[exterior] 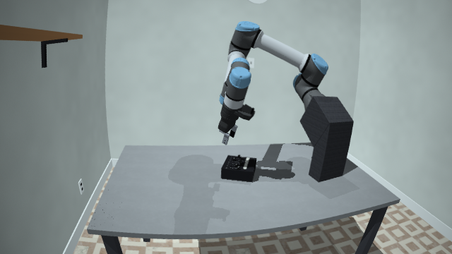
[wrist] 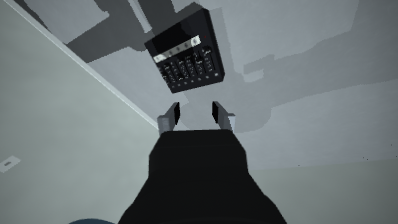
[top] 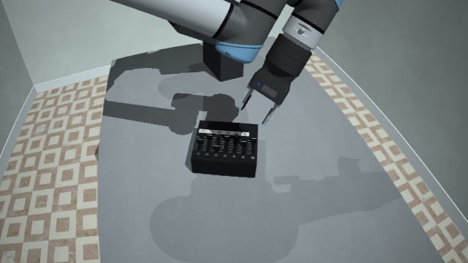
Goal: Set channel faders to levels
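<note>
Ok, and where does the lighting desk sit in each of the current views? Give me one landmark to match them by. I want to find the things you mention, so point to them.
Top: the lighting desk [top: 224, 167] [exterior: 237, 174] [wrist: 216, 52] is just below centre, left of the open gripper [top: 253, 116] [exterior: 229, 136] [wrist: 196, 108].
Exterior: right of centre, low, on the table, below the gripper.
Wrist: upper middle, beyond the fingertips.
Shared landmark: the pale tape strip [top: 224, 132] [exterior: 246, 162] [wrist: 177, 49] across the desk's dark top.

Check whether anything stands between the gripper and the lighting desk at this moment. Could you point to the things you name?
Nothing visible stands in the way: the open gripper [top: 253, 116] [exterior: 229, 137] [wrist: 196, 108] hangs above the table [top: 329, 146] [exterior: 148, 212], off to one side of the lighting desk [top: 224, 167] [exterior: 237, 174] [wrist: 175, 39], with only air showing between them.
</note>
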`<act>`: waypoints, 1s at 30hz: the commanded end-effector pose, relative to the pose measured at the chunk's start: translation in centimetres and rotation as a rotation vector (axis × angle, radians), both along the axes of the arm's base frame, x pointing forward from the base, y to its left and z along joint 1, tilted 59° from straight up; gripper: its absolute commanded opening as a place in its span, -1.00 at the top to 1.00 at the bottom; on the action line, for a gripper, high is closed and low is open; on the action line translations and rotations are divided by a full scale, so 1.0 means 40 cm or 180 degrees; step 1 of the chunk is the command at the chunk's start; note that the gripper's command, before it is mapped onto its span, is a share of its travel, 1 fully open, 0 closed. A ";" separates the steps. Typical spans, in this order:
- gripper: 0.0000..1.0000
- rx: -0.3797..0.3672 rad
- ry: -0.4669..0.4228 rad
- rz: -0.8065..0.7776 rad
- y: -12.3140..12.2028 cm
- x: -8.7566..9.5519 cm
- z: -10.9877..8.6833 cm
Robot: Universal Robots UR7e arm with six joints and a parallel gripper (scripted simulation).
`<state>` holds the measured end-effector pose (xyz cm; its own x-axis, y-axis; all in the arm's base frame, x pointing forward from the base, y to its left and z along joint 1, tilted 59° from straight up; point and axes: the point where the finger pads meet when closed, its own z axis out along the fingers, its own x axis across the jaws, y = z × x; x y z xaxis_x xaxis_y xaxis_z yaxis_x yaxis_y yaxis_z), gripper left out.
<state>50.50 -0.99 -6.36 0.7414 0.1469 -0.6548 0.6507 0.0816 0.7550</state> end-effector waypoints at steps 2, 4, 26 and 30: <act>-1.00 0.0211 -0.0903 -0.0134 -0.008 -0.012 -0.011; -1.00 0.0268 -0.1163 -0.0178 -0.010 -0.015 -0.015; -1.00 0.0740 -0.3578 -0.0653 -0.032 -0.034 -0.025; -1.00 0.0816 -0.4036 -0.0758 -0.038 -0.040 -0.020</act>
